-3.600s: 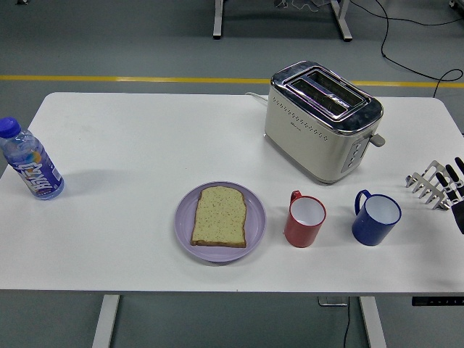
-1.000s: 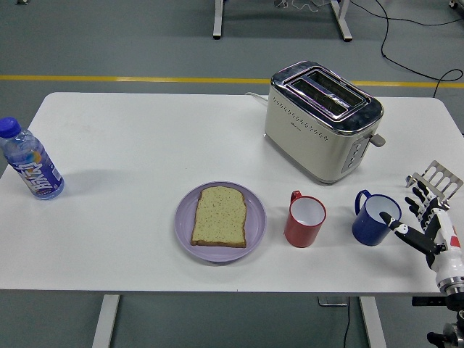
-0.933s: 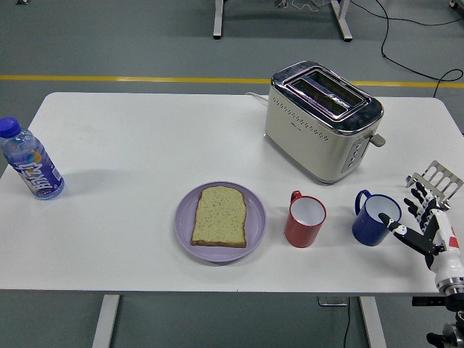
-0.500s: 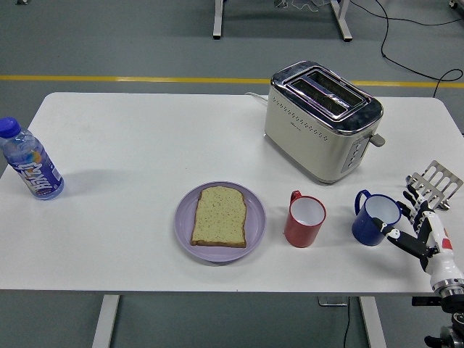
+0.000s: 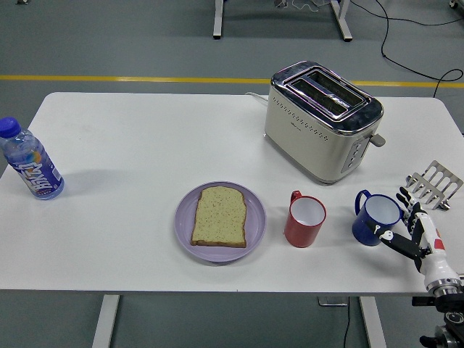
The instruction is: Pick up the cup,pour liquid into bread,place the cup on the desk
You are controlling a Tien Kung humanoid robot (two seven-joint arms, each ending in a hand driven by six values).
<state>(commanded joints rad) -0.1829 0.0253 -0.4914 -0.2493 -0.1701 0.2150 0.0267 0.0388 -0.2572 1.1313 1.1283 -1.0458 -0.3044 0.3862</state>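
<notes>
White table (image 5: pixel 145 145) is filling most of the view, carrying everything. Cream and chrome toaster (image 5: pixel 322 121) is sitting toward the far right part of the table, slots facing up, lever on its right end. Lilac plate (image 5: pixel 184 225) is lying near the middle of the near edge, with one slice of bread (image 5: pixel 220 216) lying flat on it. Water bottle (image 5: pixel 29 160) with blue cap is standing at the left edge, leaning slightly. Red cup (image 5: pixel 304 220) is standing upright just right of the plate, white inside, handle pointing to the far side. Blue cup (image 5: pixel 375 217) is standing upright right of the red cup, near the table's near right corner, handle pointing to the far left; contents of either cup not discernible. Metal toast rack (image 5: pixel 433 183) is sitting at the right edge, just beyond the blue cup. Right hand (image 5: pixel 412 226) is coming in at the near right corner, fingers spread apart and holding nothing, thumb tip sitting just beside the blue cup's near right side; whether it is touching the cup cannot be told. Left hand is not showing.
</notes>
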